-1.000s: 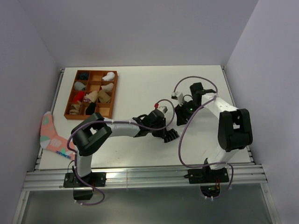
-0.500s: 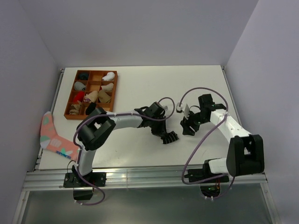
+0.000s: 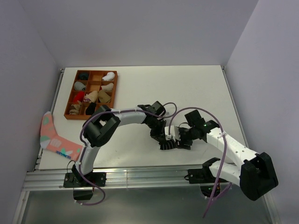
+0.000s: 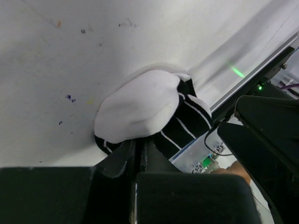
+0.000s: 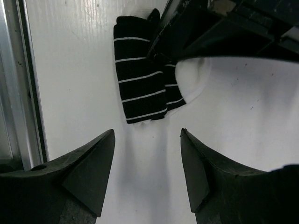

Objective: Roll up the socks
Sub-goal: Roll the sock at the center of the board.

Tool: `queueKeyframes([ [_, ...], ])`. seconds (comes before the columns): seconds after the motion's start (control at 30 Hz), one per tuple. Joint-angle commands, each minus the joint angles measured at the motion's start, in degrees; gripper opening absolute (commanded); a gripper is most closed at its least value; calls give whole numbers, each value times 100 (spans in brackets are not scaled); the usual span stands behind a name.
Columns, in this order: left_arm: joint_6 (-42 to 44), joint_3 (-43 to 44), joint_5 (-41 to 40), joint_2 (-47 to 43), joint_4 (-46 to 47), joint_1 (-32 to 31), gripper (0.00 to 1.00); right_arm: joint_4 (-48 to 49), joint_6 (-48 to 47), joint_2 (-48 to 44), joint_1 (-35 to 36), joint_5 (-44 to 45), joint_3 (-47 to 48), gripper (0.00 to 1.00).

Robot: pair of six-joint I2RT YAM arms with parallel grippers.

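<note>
Right claw (image 5: 147, 135) swung in on striped sock (image 5: 140, 88)
Left claw (image 4: 138, 147) pinched it tight on the table (image 4: 70, 46); the right, wide open and empty, had the sock just ahead, so rolling could start

White table (image 3: 140, 88) between pale walls (image 3: 140, 28)
The matt white table fills mid-frame; plain lilac-grey walls rise at top, left and right; aluminium rails (image 3: 140, 176) run along the lower edge, under soft, even light.
</note>
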Motion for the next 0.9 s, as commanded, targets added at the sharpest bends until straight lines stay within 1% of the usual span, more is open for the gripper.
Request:
queueKeyframes([
  [0.0,380,-97,-390,423,-916,-17,0,331,2,-20,245,50,56,66],
  [0.27,363,-97,-276,503,-846,18,0,411,152,200,747,58,91,64],
  [0.6,345,-53,-162,599,-758,53,0,454,486,165,1432,234,30,63],
  [0.87,372,17,-109,626,-758,88,0,735,547,560,1512,445,-5,61],
])
